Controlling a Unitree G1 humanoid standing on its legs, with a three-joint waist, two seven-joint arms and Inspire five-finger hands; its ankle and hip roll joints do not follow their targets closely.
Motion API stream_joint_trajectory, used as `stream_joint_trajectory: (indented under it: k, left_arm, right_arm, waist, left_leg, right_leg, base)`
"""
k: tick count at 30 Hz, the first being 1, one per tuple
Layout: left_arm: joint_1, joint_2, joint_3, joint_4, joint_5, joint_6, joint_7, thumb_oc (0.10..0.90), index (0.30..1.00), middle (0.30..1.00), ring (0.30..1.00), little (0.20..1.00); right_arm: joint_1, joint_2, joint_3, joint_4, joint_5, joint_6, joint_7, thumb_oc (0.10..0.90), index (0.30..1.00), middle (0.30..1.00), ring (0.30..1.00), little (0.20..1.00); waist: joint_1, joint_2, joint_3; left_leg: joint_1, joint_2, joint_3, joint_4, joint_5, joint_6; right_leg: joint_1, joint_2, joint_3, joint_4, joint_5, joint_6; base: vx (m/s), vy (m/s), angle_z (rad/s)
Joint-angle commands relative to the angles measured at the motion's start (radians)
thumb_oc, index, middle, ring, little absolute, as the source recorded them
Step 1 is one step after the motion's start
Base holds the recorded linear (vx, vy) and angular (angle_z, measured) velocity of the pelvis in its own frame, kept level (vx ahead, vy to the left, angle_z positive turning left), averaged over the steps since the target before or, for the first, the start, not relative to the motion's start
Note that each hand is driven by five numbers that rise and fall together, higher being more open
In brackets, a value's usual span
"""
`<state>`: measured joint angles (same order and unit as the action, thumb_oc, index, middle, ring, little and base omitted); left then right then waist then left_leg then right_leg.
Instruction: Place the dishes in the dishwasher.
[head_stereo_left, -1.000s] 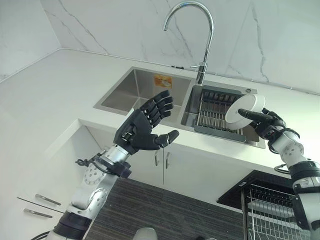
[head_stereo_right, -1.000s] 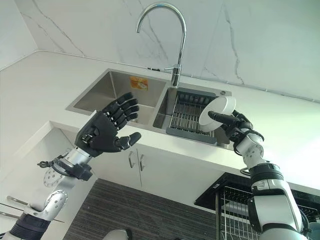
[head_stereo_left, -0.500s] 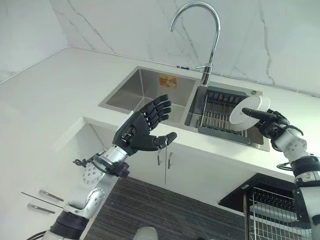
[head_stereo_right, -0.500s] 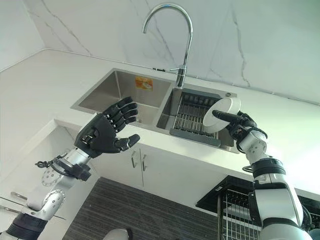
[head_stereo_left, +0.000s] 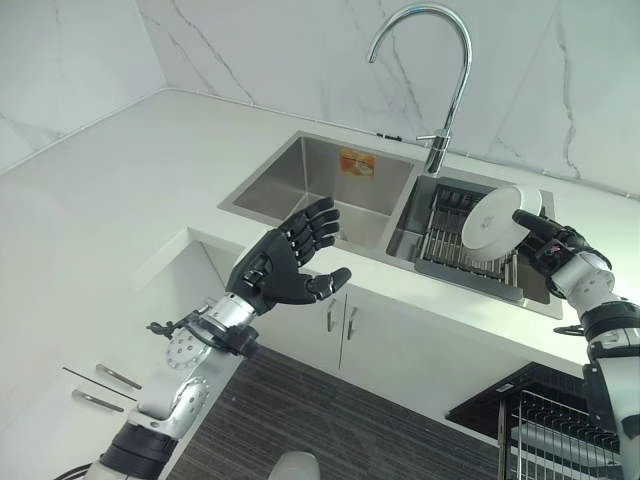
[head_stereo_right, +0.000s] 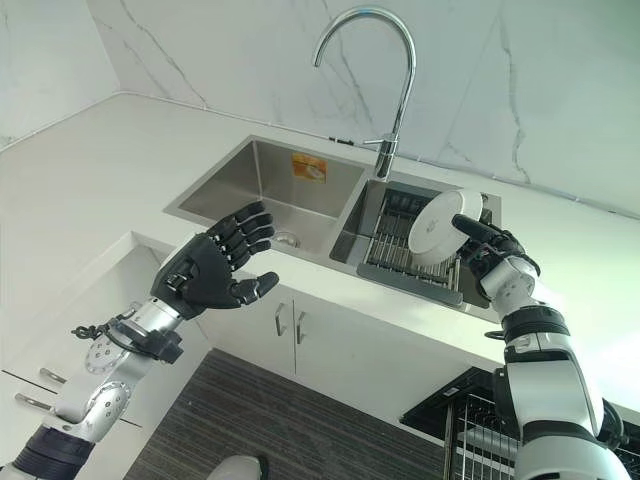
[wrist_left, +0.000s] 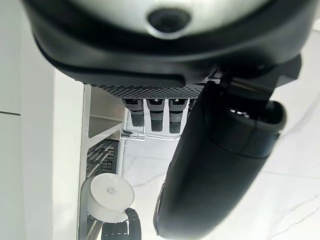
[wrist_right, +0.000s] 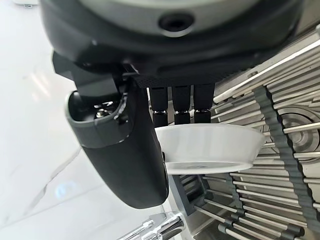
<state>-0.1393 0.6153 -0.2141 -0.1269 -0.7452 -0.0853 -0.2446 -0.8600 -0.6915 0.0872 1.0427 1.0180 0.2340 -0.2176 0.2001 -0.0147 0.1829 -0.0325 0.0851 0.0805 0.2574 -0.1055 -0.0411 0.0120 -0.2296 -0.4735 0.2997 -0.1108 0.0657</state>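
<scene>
- Plate (head_stereo_left: 494, 219) sat in the right hand (head_stereo_left: 553, 243), fingers and thumb pinched on its rim, held up on edge over the drying rack (head_stereo_left: 455, 243) in the right-hand sink basin (head_stereo_left: 535, 290).
- Dishwasher rack (head_stereo_left: 560, 435) lay low on the robot's right, well below the counter (head_stereo_left: 120, 170) and almost under that same arm, so the carry looked like a downward one.
- Left hand (head_stereo_left: 285, 262) hovered with fingers spread and nothing in it, in front of the left basin (head_stereo_left: 300, 180), well apart from the plate.
- Right arm was clearly the nearer one to both plate and dishwasher.
</scene>
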Motion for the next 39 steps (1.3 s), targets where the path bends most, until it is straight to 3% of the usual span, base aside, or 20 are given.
stream_joint_trajectory:
  k: [1,12,17,19,21,26,29,33,36,37,39]
  left_arm:
    - [-0.07,0.029,0.009,-0.104,-0.054,-0.093,-0.009,0.8,0.9,0.9,0.9,0.9]
    - [-0.018,0.013,0.035,-0.12,-0.033,-0.104,-0.035,0.8,0.9,0.9,0.9,0.9]
    - [0.048,-0.012,0.062,-0.129,-0.016,-0.149,-0.059,0.8,0.9,0.9,0.9,0.9]
    - [0.06,-0.024,0.069,-0.134,-0.013,-0.165,-0.062,0.8,0.9,0.9,0.9,0.9]
    - [0.085,-0.053,0.121,-0.159,-0.01,-0.181,-0.078,0.8,0.9,0.9,0.9,0.9]
    - [0.068,-0.05,0.138,-0.175,-0.013,-0.185,-0.124,0.8,0.9,0.9,0.9,0.9]
    - [0.057,-0.032,0.145,-0.203,-0.022,-0.172,-0.182,0.8,0.9,0.9,0.9,0.9]
    - [0.053,-0.012,0.139,-0.239,0.005,-0.163,-0.209,0.8,0.9,0.9,0.9,0.9]
    - [0.037,0.004,0.121,-0.234,0.006,-0.17,-0.172,0.8,0.9,0.9,0.9,0.9]
    - [0.033,0.003,0.123,-0.233,0.005,-0.179,-0.176,0.8,0.9,0.9,0.9,0.9]
    - [0.029,0.0,0.118,-0.234,0.022,-0.189,-0.18,0.8,0.9,0.9,0.9,0.9]
  right_arm:
    - [-0.157,-0.057,0.05,-0.044,-0.034,-0.157,0.016,0.4,0.3,0.3,0.3,0.3]
    - [-0.123,-0.062,0.036,-0.309,0.01,-0.26,0.068,0.4,0.3,0.3,0.3,0.3]
    - [-0.052,-0.064,-0.015,-0.553,-0.004,-0.283,0.049,0.4,0.3,0.3,0.3,0.3]
    - [-0.035,-0.065,-0.036,-0.607,-0.003,-0.285,0.04,0.4,0.3,0.3,0.3,0.3]
    - [0.019,-0.043,-0.085,-0.736,0.01,-0.329,0.042,0.4,0.3,0.3,0.3,0.3]
    - [0.105,0.009,-0.138,-0.861,-0.03,-0.387,0.014,0.4,0.3,0.3,0.3,0.3]
    - [0.224,0.072,-0.171,-1.044,-0.074,-0.41,-0.047,0.4,0.3,0.3,0.3,0.3]
    - [0.294,0.134,-0.19,-1.127,-0.075,-0.429,-0.013,0.4,0.3,0.3,0.3,0.3]
    - [0.299,0.158,-0.159,-1.136,-0.094,-0.445,0.0,0.4,0.3,0.3,0.3,0.3]
    - [0.308,0.169,-0.142,-1.146,-0.081,-0.467,0.025,0.4,0.3,0.3,0.3,0.3]
    - [0.311,0.18,-0.137,-1.15,-0.076,-0.484,0.047,0.4,0.3,0.3,0.3,0.3]
  waist:
    - [0.012,-0.01,-0.082]
    - [-0.03,0.0,-0.098]
    - [-0.049,0.011,-0.109]
    - [-0.051,0.008,-0.112]
    - [-0.033,-0.012,-0.084]
    - [-0.039,-0.008,-0.045]
    - [-0.069,-0.014,-0.015]
    - [-0.077,-0.027,0.025]
    - [-0.086,-0.02,0.041]
    - [-0.086,0.003,0.046]
    - [-0.082,0.014,0.047]
  left_leg:
    - [0.013,0.029,0.013,0.043,-0.138,-0.032]
    - [0.016,0.06,0.035,0.043,-0.132,-0.051]
    - [0.011,0.075,0.03,0.043,-0.135,-0.06]
    - [0.015,0.055,0.015,0.043,-0.14,-0.049]
    - [0.048,-0.043,0.001,0.043,-0.127,-0.007]
    - [0.026,-0.062,-0.001,0.043,-0.146,0.019]
    - [0.027,-0.098,-0.021,0.043,-0.169,0.042]
    - [0.037,-0.156,-0.074,0.043,-0.193,0.055]
    - [0.048,-0.159,-0.057,0.043,-0.207,0.076]
    - [0.054,-0.126,-0.025,0.043,-0.207,0.092]
    - [0.055,-0.102,-0.001,0.043,-0.209,0.1]
  right_leg:
    - [0.041,0.02,0.06,0.0,-0.12,0.044]
    - [0.02,0.046,0.086,0.0,-0.131,0.025]
    - [0.01,0.069,0.115,0.0,-0.148,0.016]
    - [-0.005,0.073,0.132,0.0,-0.14,0.017]
    - [-0.023,0.057,0.187,0.0,-0.117,0.028]
    - [-0.045,0.048,0.204,0.0,-0.083,0.049]
    - [-0.116,0.012,0.23,0.0,0.008,0.11]
    - [-0.186,-0.026,0.226,0.0,0.104,0.137]
    - [-0.159,-0.017,0.175,0.0,0.11,0.12]
    - [-0.089,0.015,0.116,0.0,0.067,0.086]
    - [-0.042,0.023,0.094,0.0,0.035,0.072]
  base:
    - [-0.03,-0.04,-0.02]
    - [-0.06,-0.085,-0.09]
    - [-0.06,-0.053,-0.13]
    - [-0.11,0.087,-0.07]
    - [-0.19,0.201,-0.18]
    - [-0.18,0.201,-0.45]
    - [-0.14,0.201,-0.04]
    - [-0.12,0.154,-0.26]
    - [-0.14,0.139,-0.56]
    - [-0.17,0.088,-0.88]
    - [-0.16,-0.003,-0.8]
